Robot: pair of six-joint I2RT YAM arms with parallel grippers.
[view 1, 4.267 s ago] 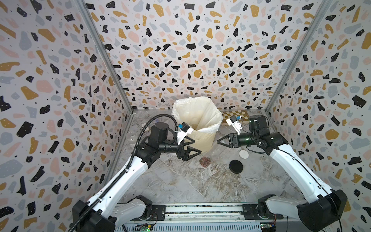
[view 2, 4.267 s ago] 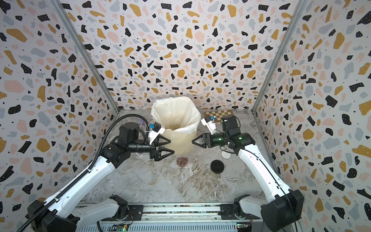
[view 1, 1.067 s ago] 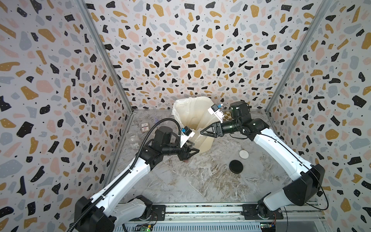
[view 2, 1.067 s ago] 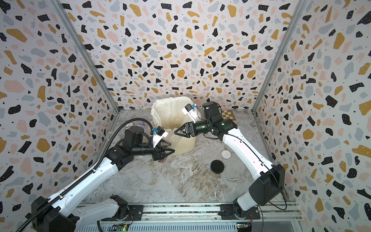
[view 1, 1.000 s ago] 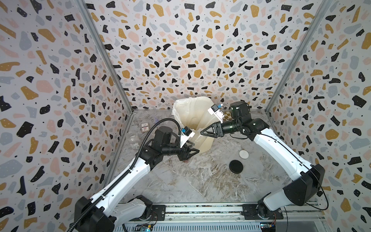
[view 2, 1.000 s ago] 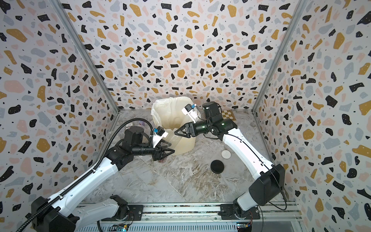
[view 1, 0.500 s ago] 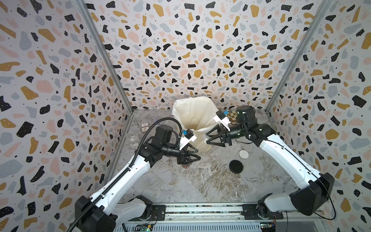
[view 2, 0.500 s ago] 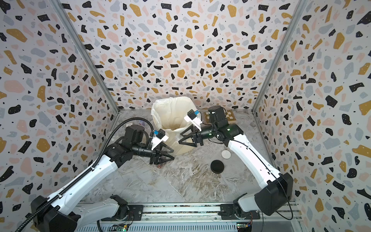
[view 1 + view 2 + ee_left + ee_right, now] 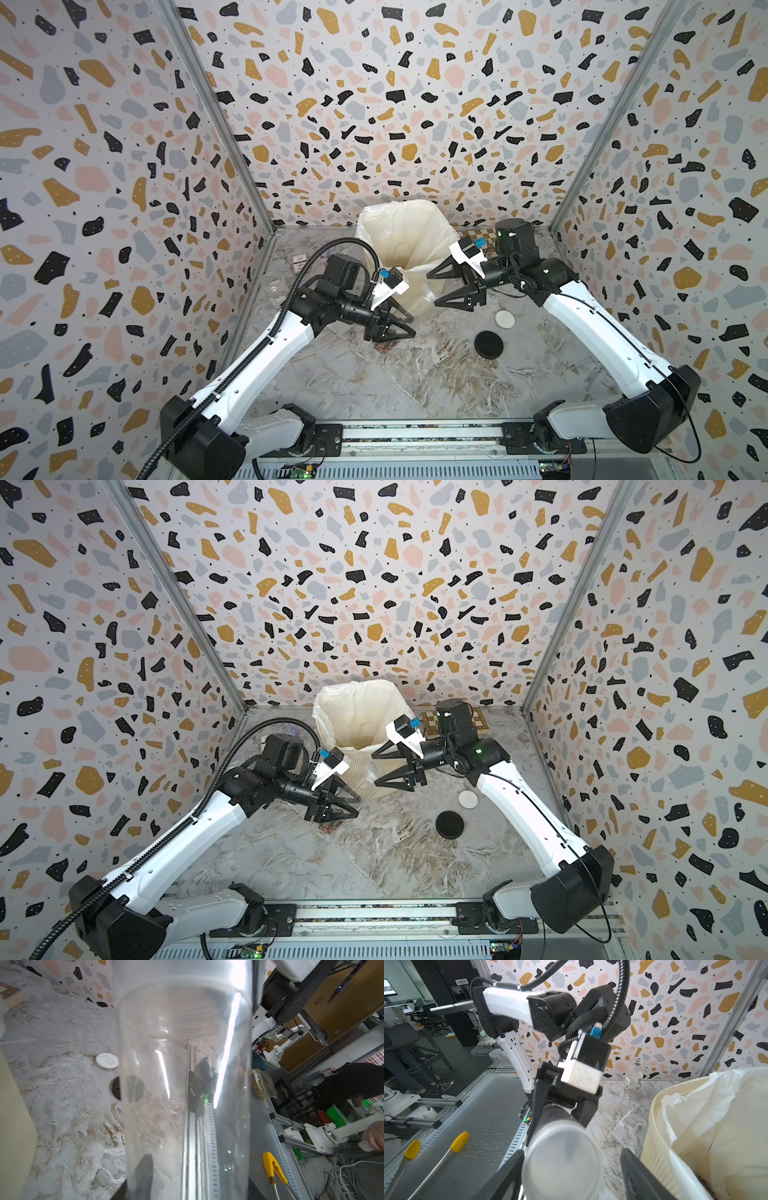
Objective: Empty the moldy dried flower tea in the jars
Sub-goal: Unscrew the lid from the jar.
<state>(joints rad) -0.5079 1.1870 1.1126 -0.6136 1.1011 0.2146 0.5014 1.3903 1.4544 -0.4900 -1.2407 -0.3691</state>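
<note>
The left gripper (image 9: 410,327), just left of centre in both top views, has its fingers clenched on the body of a clear jar (image 9: 420,298). It holds the jar lying on its side above the desk (image 9: 415,386), capped end aimed to the right. That pose looks deliberate — it presents the frosted clear lid (image 9: 562,1157) squarely to the right gripper (image 9: 432,291), which faces it from the right. The right fingers (image 9: 635,1169) are released and spread, one on each side of the lid and apart from it, so nothing is grasped on that side. My reading is that they are lined up to close on the lid and twist it off while the left arm holds the jar against turning.

The two meet directly in front of the cream bin (image 9: 399,232) with its white bag, at centre frame, probably so the jar can be tipped into it once open. A white lid (image 9: 505,319) and a black lid (image 9: 488,344) lie flat on the desk to the lower right of the bin — seemingly parked out of the way.

As for the tea, a reddish-brown patch (image 9: 330,828) shows just below the left fingers in both top views. Whether it lies loose on the desk or inside something I cannot tell. In the left wrist view the held jar looks see-through, with no tea plain in it.
</note>
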